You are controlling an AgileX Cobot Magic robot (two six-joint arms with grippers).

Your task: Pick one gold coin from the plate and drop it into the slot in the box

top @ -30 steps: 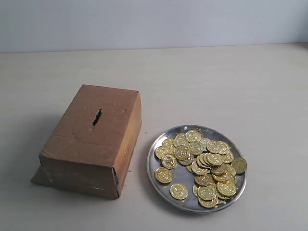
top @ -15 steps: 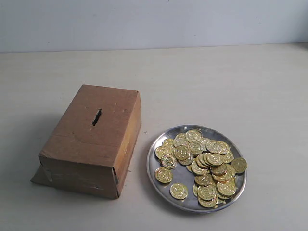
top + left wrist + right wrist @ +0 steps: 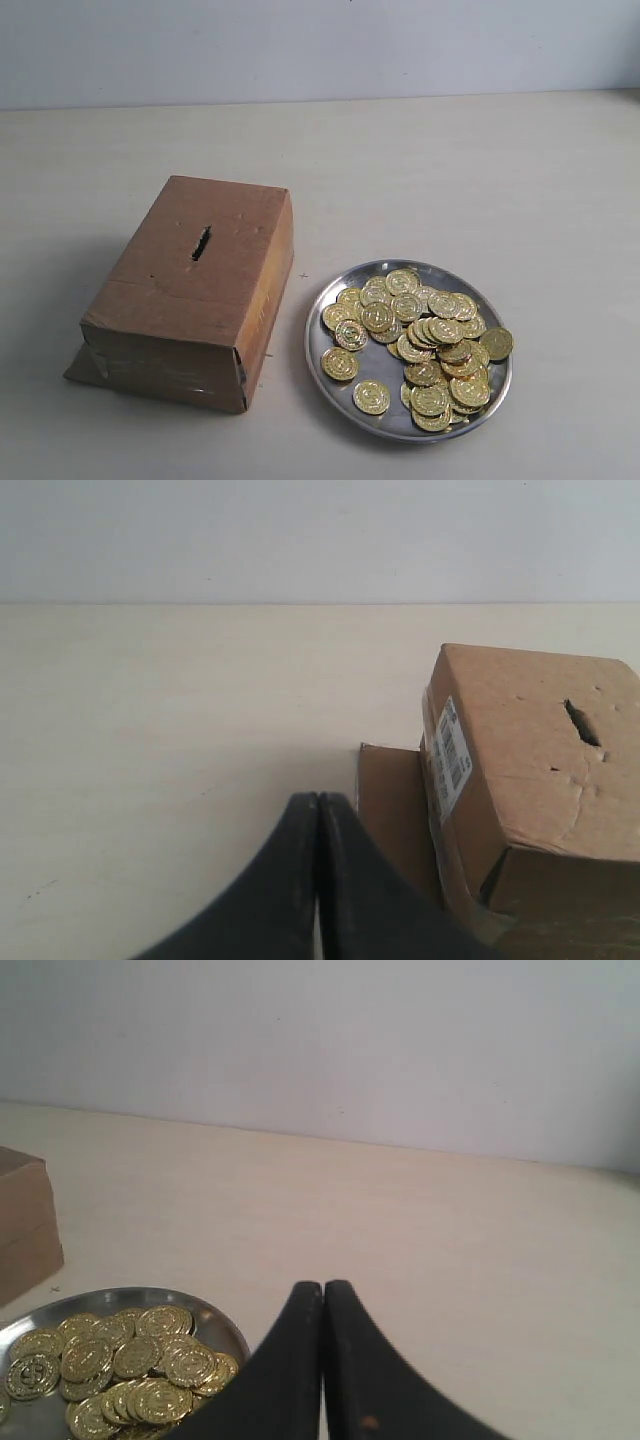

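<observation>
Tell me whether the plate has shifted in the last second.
No. In the exterior view the plate keeps the same gap beside the box, with its rim unmoved against the box's near corner.

The left end effector has its two dark, curved fingers pressed together tip to tip, with only a thin seam between them and nothing held. The right end effector is in the same pose, its black fingers meeting flat along their inner edges, empty.
</observation>
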